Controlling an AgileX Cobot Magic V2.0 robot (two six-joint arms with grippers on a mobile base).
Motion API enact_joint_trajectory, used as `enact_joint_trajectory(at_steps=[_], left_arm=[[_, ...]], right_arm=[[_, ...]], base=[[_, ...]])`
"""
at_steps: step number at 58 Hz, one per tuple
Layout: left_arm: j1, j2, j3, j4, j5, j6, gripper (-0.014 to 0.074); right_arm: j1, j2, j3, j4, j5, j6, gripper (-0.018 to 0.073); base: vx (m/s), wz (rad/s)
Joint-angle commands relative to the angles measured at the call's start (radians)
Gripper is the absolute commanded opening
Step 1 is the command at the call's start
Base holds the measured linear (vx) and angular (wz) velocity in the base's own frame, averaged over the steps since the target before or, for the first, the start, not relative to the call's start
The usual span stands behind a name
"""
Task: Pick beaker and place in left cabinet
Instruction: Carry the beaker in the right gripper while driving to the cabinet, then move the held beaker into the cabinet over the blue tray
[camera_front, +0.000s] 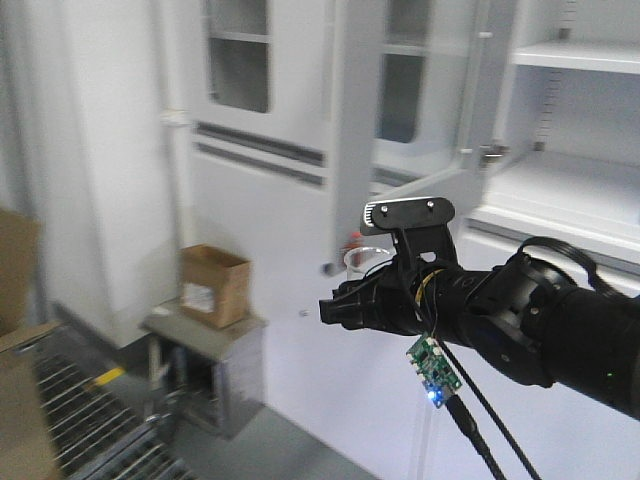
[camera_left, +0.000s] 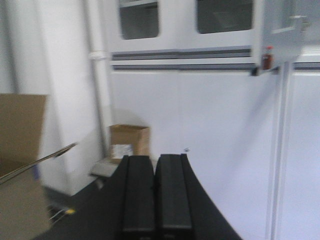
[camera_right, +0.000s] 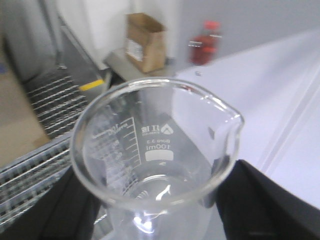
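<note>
Nearest, in the right wrist view: the beaker (camera_right: 155, 150), upright, mouth toward the lens, pour spout to the picture's right, white scale and "100ml" print legible on its wall. Clamped low on the body, one dark pad on either side, by the fingers (camera_right: 260, 200) of the right hand (camera_right: 157, 215). Depth of grip hard to judge through the glass. Held in the air, resting on no bench or shelf.

From the front view: same hand reaching leftward across the picture, clear rim showing just above it. Long axis vertical, so probably no tilting needed, only a level carry.

Left hand (camera_left: 155, 160): fingers pressed together, nothing between them, aimed at the blank lower cabinet front. Idle by the look of it, and not the one nearer the glass.

Further off: an open glass-paned door (camera_front: 400, 100) hanging above and behind the beaker, a small red-capped thing (camera_front: 352, 245) at its lower corner. Beyond, toward the picture's right, the left cabinet (camera_front: 575, 190), judged to be the opened one with white shelves and a pin-hole strip on its inner wall. Shelf up and rightward from the glass, higher than the rim: likely a lift, then a swing round the door leaf, rim and spout kept off its edge.

Farthest, low at left: a cardboard box (camera_front: 213, 285) on a grey stand (camera_front: 200, 340), well apart from the carry.
</note>
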Motion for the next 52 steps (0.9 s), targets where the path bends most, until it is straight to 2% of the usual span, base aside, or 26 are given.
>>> enact_joint_trajectory(at_steps=[1, 21, 52], left_arm=[[-0.001, -0.018, 0.016, -0.007, -0.084, -0.003, 0.0001], [-0.001, -0.018, 0.016, -0.007, -0.084, -0.003, 0.0001], [-0.001, -0.018, 0.016, -0.007, -0.084, -0.003, 0.0001]], right_arm=[[0.001, -0.036, -0.037, -0.014, -0.076, -0.001, -0.0008], [0.001, 0.009, -0.037, -0.014, -0.1, -0.001, -0.0008], [0.001, 0.009, -0.037, -0.014, -0.104, -0.001, -0.0008]], base=[[0.2, -0.76], [0.16, -0.6], [0.1, -0.39]])
